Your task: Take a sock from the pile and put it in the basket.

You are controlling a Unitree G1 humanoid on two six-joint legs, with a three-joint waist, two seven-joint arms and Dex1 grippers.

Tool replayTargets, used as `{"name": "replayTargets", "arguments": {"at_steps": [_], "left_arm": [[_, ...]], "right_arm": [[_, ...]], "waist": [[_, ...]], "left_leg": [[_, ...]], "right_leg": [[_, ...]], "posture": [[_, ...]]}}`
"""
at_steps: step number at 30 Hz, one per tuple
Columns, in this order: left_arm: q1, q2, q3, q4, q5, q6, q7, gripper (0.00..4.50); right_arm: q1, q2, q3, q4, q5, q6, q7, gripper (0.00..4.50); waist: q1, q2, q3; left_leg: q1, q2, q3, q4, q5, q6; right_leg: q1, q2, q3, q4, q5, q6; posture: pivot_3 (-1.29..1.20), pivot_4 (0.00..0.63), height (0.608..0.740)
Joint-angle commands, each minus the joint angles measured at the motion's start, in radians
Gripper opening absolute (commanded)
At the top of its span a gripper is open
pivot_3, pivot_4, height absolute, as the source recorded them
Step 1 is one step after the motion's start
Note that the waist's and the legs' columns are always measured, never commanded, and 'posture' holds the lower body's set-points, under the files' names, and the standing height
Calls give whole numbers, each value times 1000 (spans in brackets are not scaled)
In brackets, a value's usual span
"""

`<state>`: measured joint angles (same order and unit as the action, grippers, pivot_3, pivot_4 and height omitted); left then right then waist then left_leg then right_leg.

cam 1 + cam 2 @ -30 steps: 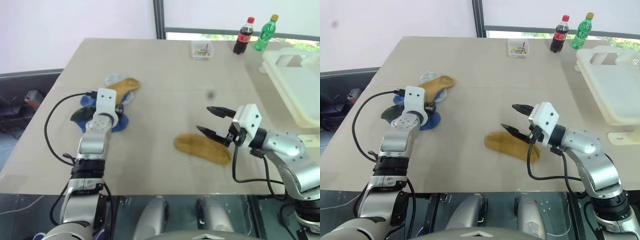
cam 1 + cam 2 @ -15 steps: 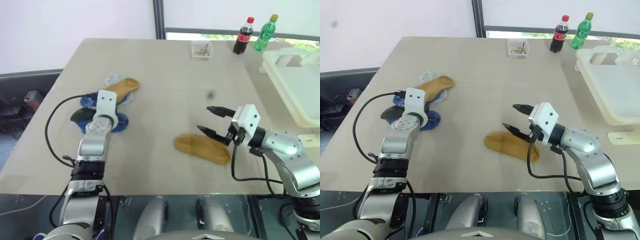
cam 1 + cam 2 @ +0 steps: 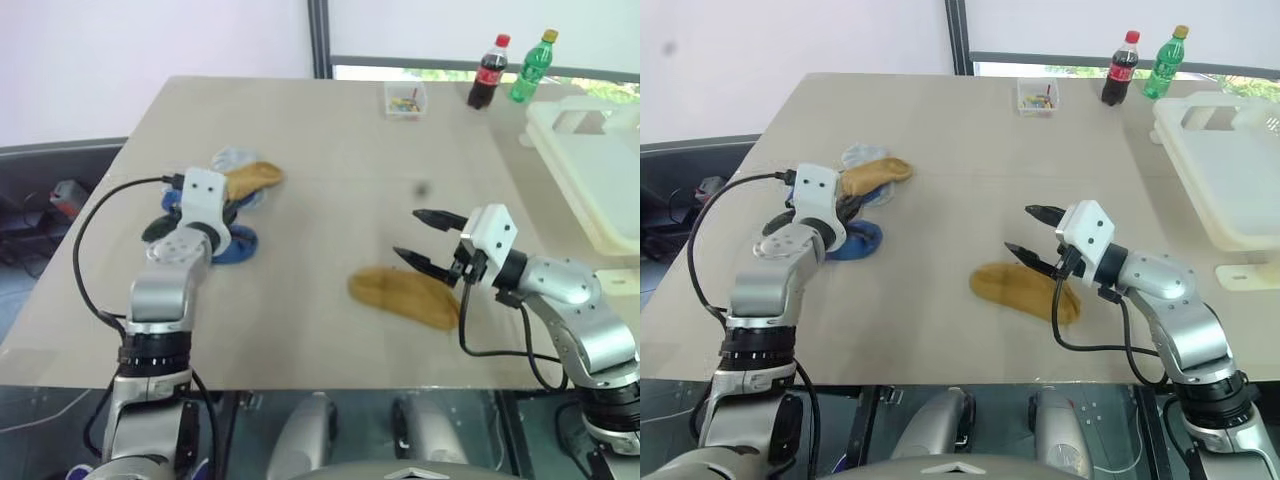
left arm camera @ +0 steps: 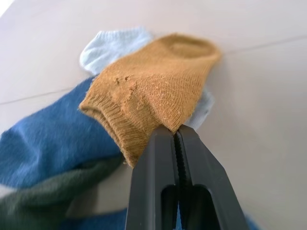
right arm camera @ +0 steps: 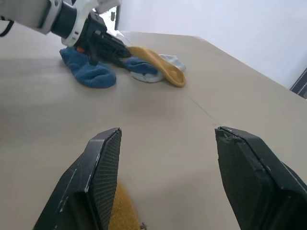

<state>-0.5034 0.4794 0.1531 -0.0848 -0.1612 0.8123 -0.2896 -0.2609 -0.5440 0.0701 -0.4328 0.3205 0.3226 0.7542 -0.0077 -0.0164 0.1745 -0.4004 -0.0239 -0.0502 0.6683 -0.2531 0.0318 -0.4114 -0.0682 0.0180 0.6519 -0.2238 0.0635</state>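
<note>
On the left side of the beige table (image 3: 330,180) lies the pile (image 3: 215,205) of loose socks: one mustard-yellow knitted sock (image 4: 153,91), one pale grey-blue sock (image 4: 112,43) under it, royal blue socks (image 4: 43,143) whose count I cannot tell, and one dark green-black sock (image 4: 43,199). A second mustard-yellow sock (image 3: 405,297) lies alone near the front edge, right of centre. At the far right stands one large cream-white rectangular plastic basket (image 3: 590,175) with a thick rolled rim, well apart from the pile. At the far edge are two bottles, a dark cola bottle with a red cap (image 3: 487,72) and a green bottle with a yellow cap (image 3: 530,67), just beside each other, and left of them one small clear plastic box (image 3: 404,98).

The left gripper (image 4: 176,136) has its two black fingers clamped together on the cuff edge of the mustard-yellow sock in the pile; the cuff is raised off the table while the toe end lies on the pale sock. The left arm reaches forward from the near left, its gripper tilted slightly down.

The right gripper (image 3: 425,240) hangs just above the far end of the lone mustard sock, pointing level towards the left, its fingers (image 5: 103,172) spread wide with nothing between them.
</note>
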Motion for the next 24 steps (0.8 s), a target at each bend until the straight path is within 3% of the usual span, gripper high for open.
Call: {"name": "replayTargets", "arguments": {"at_steps": [1, 7, 14, 19, 24], "left_arm": [[-21, -9, -53, -82, -70, 133, -69, 55], [-39, -85, -175, -132, -170, 331, -133, 55], [-110, -131, -365, -97, -177, 270, -231, 55], [-150, -3, -518, -11, -74, 36, -397, 55], [-149, 88, -525, 179, 41, -316, -461, 55]], "right_arm": [[-20, 4, -7, -19, 2, -9, -9, 3237], [-17, 3, -13, -23, -6, 1, -27, 3237], [11, -6, -31, -50, -3, 18, -52, 3237], [39, -15, -48, -85, 7, 52, -77, 3237], [67, -18, -50, -111, 12, 82, -90, 3237]], "waist": [[-2, 0, 0], [-3, 0, 0], [-2, -1, 0], [-8, 0, 0], [-3, 0, 1]], "left_leg": [[0, 0, 0, 0, 0, 0], [0, 0, 0, 0, 0, 0], [0, 0, 1, 0, 0, 0], [1, 0, 2, 0, 0, 0], [2, 1, 2, 0, 0, 0]], "right_leg": [[0, 0, 0, 0, 0, 0], [0, 0, 0, 1, 0, 0], [0, 1, 1, 1, 0, 0], [0, 2, 2, 1, 0, 0], [0, 3, 3, 1, 0, -1]], "posture": [[0, 150, 740], [0, 150, 740], [0, 150, 740], [0, 150, 740], [0, 150, 740]]}}
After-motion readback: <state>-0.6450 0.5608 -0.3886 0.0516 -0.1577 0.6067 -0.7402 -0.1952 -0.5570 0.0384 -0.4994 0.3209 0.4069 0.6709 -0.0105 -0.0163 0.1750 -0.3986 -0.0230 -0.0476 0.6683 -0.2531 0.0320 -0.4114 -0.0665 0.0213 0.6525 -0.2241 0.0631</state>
